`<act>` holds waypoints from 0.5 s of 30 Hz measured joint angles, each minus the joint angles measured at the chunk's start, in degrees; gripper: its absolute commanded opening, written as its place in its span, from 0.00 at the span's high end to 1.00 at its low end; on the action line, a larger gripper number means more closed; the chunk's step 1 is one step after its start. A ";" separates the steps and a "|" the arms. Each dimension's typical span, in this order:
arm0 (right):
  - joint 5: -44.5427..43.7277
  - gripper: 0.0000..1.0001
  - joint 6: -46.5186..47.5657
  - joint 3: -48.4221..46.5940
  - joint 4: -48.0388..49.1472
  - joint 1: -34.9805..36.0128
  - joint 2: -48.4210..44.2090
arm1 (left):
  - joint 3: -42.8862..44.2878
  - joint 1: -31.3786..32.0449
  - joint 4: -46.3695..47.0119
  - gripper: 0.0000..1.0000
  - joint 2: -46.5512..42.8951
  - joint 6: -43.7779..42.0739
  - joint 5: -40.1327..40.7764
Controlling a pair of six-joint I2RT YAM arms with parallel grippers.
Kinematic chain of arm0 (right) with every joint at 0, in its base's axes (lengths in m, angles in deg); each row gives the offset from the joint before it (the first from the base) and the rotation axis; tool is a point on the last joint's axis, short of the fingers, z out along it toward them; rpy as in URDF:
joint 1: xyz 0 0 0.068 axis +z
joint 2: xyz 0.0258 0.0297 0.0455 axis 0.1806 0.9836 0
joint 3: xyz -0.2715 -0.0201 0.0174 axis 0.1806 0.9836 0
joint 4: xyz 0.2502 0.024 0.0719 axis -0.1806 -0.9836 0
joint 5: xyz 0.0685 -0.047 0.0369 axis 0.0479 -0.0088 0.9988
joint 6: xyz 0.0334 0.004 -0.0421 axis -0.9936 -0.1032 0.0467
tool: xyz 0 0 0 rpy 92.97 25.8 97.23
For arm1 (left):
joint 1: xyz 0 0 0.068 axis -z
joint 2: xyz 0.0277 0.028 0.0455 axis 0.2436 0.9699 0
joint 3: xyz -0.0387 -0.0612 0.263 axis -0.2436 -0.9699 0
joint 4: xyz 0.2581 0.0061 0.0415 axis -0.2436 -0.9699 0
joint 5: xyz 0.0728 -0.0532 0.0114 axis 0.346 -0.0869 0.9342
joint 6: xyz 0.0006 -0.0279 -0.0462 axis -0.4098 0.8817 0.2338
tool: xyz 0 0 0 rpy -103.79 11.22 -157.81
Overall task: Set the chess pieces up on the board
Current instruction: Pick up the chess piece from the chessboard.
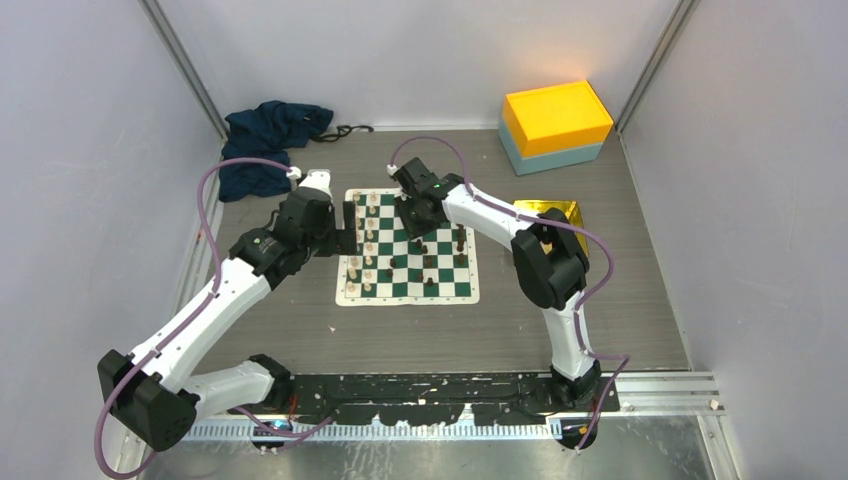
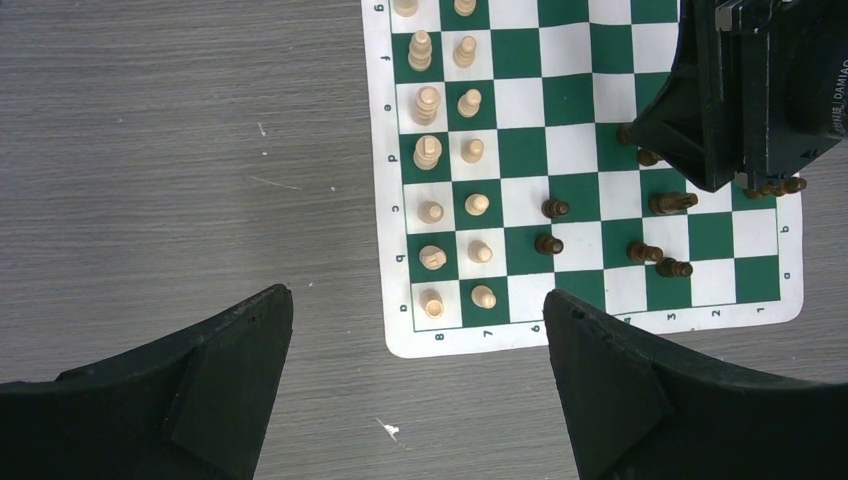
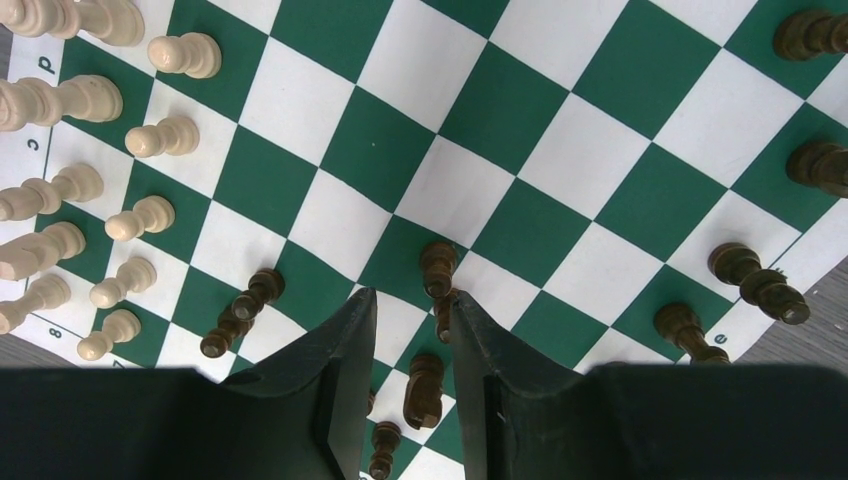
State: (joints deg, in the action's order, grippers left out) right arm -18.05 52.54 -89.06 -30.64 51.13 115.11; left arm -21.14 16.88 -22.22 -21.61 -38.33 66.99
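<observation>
Flat green-and-white checked board with a cream border (image 1: 405, 300) lies between the two arms. Small cream-white chess pieces (image 2: 472, 150) stand in two tidy rows along its left edge. Small dark brown chess pieces (image 2: 555, 208) are loose across the middle and right squares, not in rows. That side looks unfinished, so I judge the task roughly half done.

Right gripper (image 3: 410, 300) hangs low over the far-middle part of the board. Its jaws stand at a narrow gap with checks visible between them, nothing clamped. One dark pawn-like piece (image 3: 437, 268) stands just ahead of the tips, touching or almost touching one finger (image 3: 470, 340); can't tell which. Four more dark pieces show below through the gap. Left gripper (image 2: 418, 298) hovers by the board's left edge, jaws wide, empty.

Risks:
- Dark pieces under the right gripper are crowded, so closing or sliding here could tip a neighbour or pinch two at once.
- The piece by the fingertip sits off-centre to the gap — a close from here may shove it over rather than grip it, and a fallen piece could roll into others.
- Left gripper is near the cream rows; a swing rightward could knock them.
- Both arms reach over the same board — a collision is possible if both move in.
</observation>
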 measured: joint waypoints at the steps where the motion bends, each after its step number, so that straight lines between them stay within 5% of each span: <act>1: 0.00 0.61 0.00 0.00 0.04 -0.02 0.00 | 0.00 0.00 0.00 0.04 0.00 0.00 0.00; 15: 0.46 0.61 -0.07 0.57 0.92 -1.01 0.96 | -0.02 0.00 0.00 0.04 0.00 0.02 -0.02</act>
State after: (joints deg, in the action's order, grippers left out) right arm -17.60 52.47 -88.49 -29.72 50.13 116.07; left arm -21.17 16.88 -22.22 -21.61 -38.31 66.97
